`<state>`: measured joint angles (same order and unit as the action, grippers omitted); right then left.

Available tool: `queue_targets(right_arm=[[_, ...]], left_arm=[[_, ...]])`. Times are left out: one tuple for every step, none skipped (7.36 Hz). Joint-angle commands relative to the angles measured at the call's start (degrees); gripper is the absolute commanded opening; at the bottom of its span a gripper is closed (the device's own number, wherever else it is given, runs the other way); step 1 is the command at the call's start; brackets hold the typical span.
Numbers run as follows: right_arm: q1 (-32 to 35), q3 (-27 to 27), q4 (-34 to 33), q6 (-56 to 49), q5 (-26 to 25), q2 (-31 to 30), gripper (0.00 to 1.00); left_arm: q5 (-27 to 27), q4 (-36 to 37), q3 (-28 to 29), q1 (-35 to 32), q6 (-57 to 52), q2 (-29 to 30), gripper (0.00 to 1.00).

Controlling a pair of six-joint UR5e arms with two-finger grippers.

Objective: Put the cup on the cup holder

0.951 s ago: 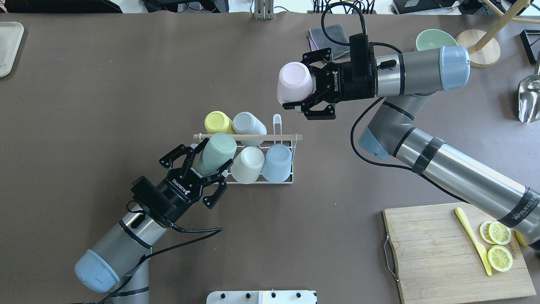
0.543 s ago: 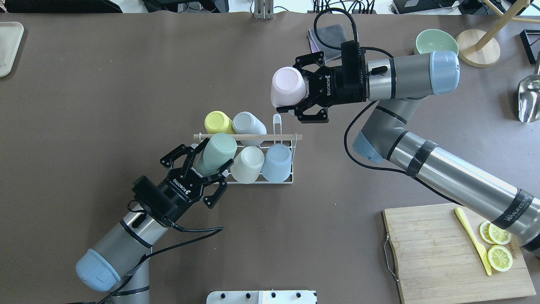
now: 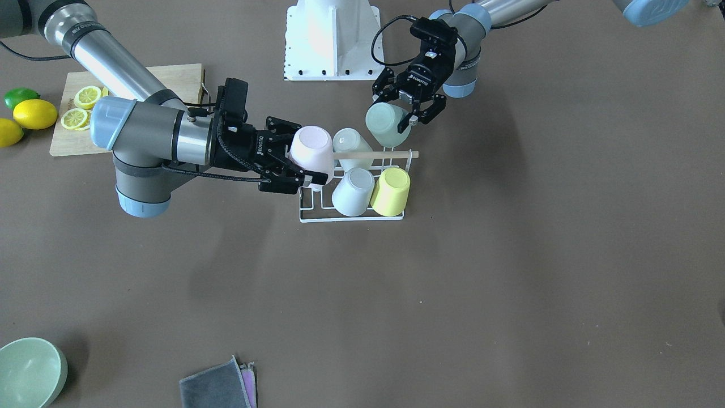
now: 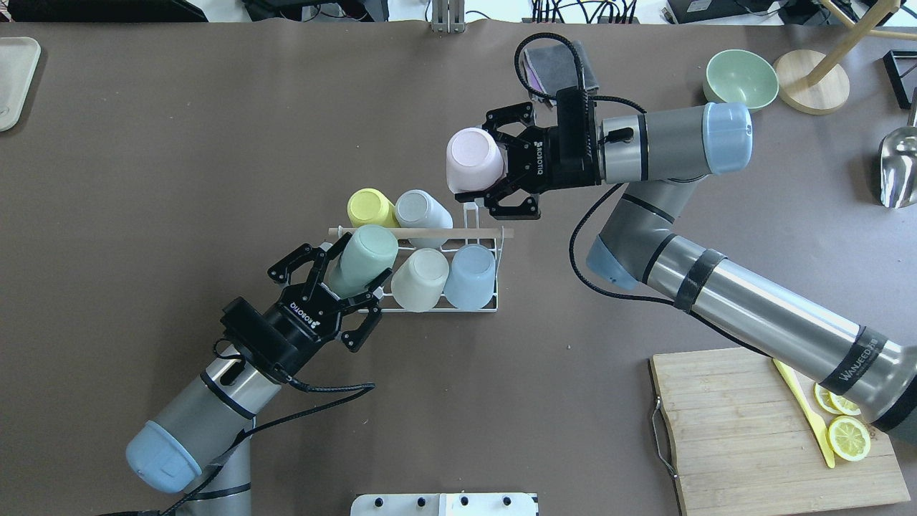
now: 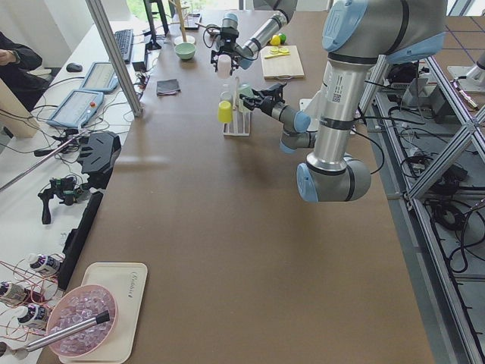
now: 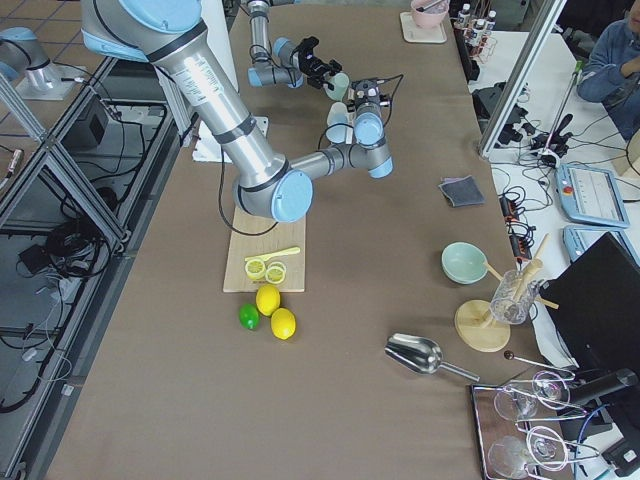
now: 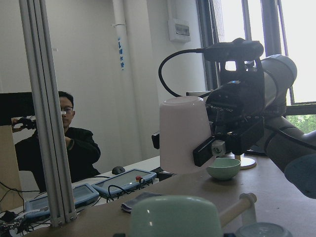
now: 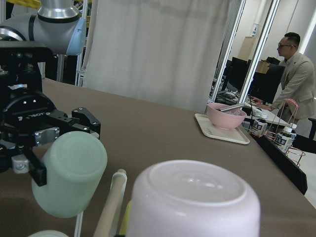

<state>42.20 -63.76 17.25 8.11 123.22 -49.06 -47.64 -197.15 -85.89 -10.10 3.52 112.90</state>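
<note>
The cup holder (image 4: 494,299) is a white wire rack with a light wooden rod (image 4: 423,231) across its top. It holds yellow (image 4: 370,208), grey (image 4: 423,208), cream (image 4: 419,278), blue (image 4: 471,276) and mint green (image 4: 365,259) cups. My right gripper (image 4: 494,172) is shut on an upside-down pink cup (image 4: 473,159), held just above the rack's far right corner, over a bare prong (image 4: 469,211). My left gripper (image 4: 353,269) is shut on the tilted mint green cup (image 3: 388,124) on the rack. The pink cup also shows in the front view (image 3: 311,150).
A wooden cutting board (image 4: 745,430) with lemon slices and a yellow knife lies at the front right. A green bowl (image 4: 740,77), a folded grey cloth (image 4: 551,64), a wooden stand (image 4: 809,82) and a metal scoop (image 4: 899,168) sit along the far right.
My right arm has carried the pink cup left and nearer, close over the rack's far right corner. My left gripper has stayed on the mint green cup.
</note>
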Motion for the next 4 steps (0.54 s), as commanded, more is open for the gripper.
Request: queue_targets(right_arm=[[-0.1,0.9,0.0,-0.7,-1.0,0.1,0.0],[-0.1,1.0,-0.1,-0.7,-1.4,0.1,0.0],[-0.3,2.6,-0.1,-0.7,-1.9,0.2,0.0],[-0.7,2.9,-0.1,-0.8,-2.4,0.6,0.0]], left_arm=[[0.0,-0.1,0.6,0.0,0.0,0.0,0.0],[0.0,-0.1,0.7,0.1,0.0,0.0,0.06],[0.0,-0.1,0.7,0.0,-0.1,-0.1,0.74],[0.0,-1.6,0.8,0.0,-0.2,-0.3,0.97]])
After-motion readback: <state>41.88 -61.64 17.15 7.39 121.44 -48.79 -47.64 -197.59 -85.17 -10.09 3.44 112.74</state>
